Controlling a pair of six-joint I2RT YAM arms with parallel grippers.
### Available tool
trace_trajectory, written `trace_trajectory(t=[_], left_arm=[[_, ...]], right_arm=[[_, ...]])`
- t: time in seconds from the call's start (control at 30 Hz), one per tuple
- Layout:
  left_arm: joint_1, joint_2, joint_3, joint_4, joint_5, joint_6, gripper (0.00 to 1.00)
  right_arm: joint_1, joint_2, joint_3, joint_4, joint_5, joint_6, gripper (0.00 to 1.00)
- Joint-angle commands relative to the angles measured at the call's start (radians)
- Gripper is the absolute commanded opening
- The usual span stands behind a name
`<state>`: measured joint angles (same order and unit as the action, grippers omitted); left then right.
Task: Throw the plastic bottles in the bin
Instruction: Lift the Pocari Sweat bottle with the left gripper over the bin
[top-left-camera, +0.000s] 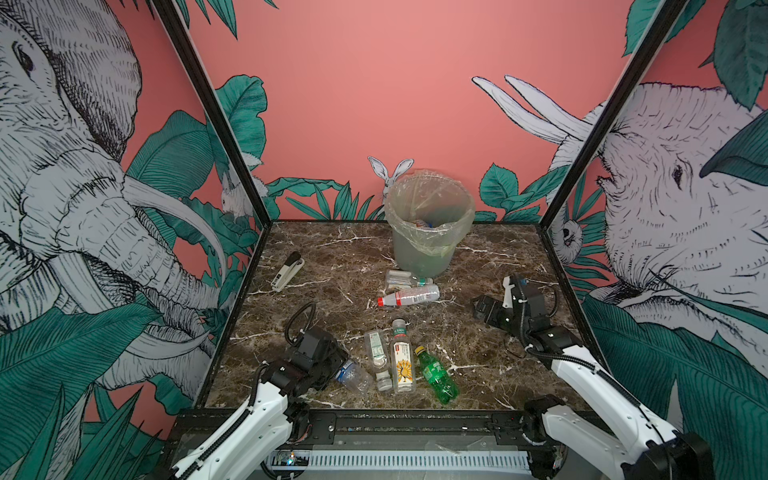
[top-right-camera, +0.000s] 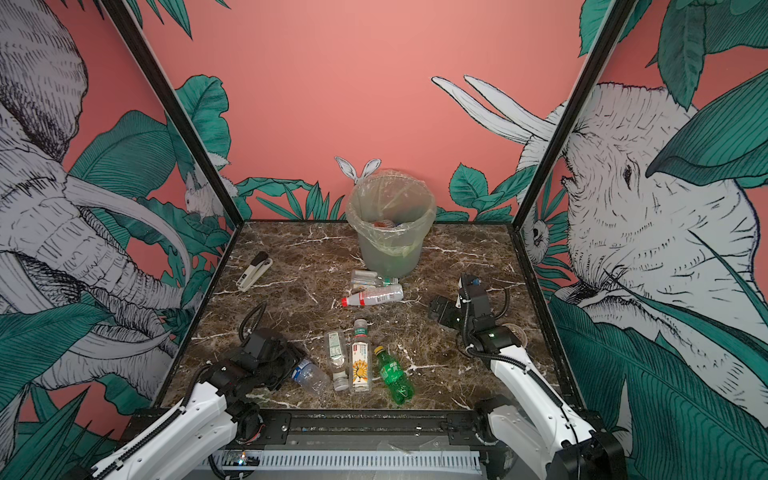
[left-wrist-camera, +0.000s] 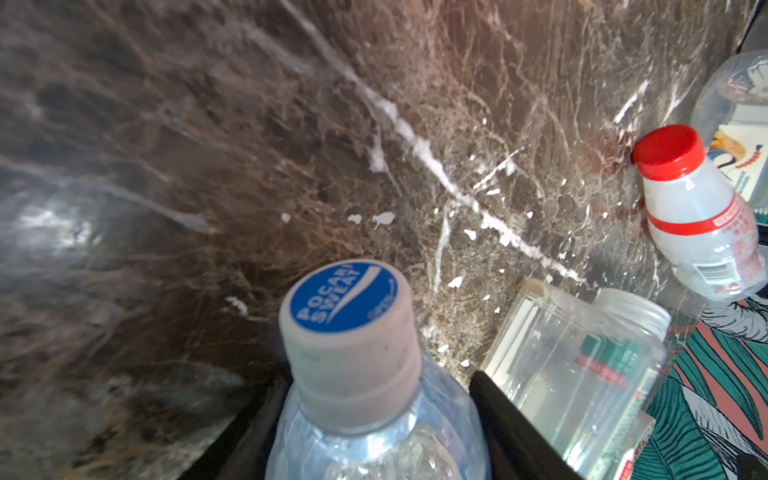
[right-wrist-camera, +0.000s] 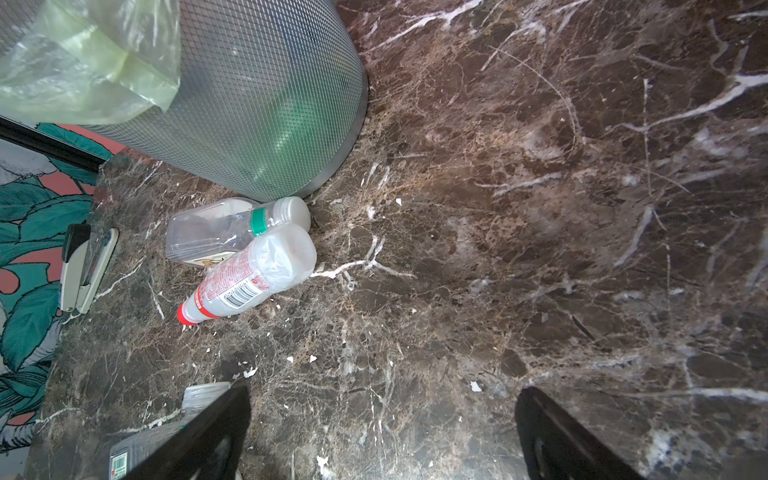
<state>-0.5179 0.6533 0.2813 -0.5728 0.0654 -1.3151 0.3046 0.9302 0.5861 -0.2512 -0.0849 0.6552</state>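
Observation:
My left gripper (top-left-camera: 338, 368) (left-wrist-camera: 378, 374) is closing on a clear bottle (left-wrist-camera: 365, 415) with a blue-and-white cap, low at the table's front left; both jaws straddle its shoulders. Beside it lie three plastic bottles: a clear green-labelled one (top-left-camera: 377, 353), a yellow-labelled one (top-left-camera: 402, 361) and a green one (top-left-camera: 438, 376). A red-capped bottle (top-left-camera: 409, 296) (right-wrist-camera: 249, 278) and a clear bottle (top-left-camera: 405, 279) lie in front of the bin (top-left-camera: 419, 257) (right-wrist-camera: 257, 104), which holds some items. At the right, my right gripper (top-left-camera: 484, 309) (right-wrist-camera: 382, 395) hovers open over bare marble.
A white-and-black stapler (top-left-camera: 286, 271) (right-wrist-camera: 83, 270) lies at the left, near the side wall. Patterned walls close the table on three sides. A black rail (top-left-camera: 395, 419) runs along the front edge.

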Motion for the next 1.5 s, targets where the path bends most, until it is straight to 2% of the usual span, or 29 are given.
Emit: trace_trajectory(t=[0.0,0.03,0.23,1.03,1.47], left_arm=[[-0.006,-0.003,-0.011,-0.016,-0.025,0.011,0.67],[-0.005,-0.002,-0.007,-0.017,-0.027,0.016,0.63],[-0.005,0.003,0.026,-0.018,-0.041,0.062,0.57],[-0.005,0.070,0.226,-0.012,-0.101,0.344,0.53],[0.005,0.199,0.409,0.022,0.000,0.407,0.50]], right_arm=[[-0.001,-0.001,0.026,0.011,0.015,0.012,0.99],[-0.001,-0.001,0.026,0.010,0.015,0.013,0.99],[0.001,0.008,0.044,-0.008,0.004,0.018,0.99],[0.001,0.033,0.042,-0.085,-0.071,0.143,0.99],[0.003,-0.066,0.011,-0.167,0.005,0.170,0.99]])
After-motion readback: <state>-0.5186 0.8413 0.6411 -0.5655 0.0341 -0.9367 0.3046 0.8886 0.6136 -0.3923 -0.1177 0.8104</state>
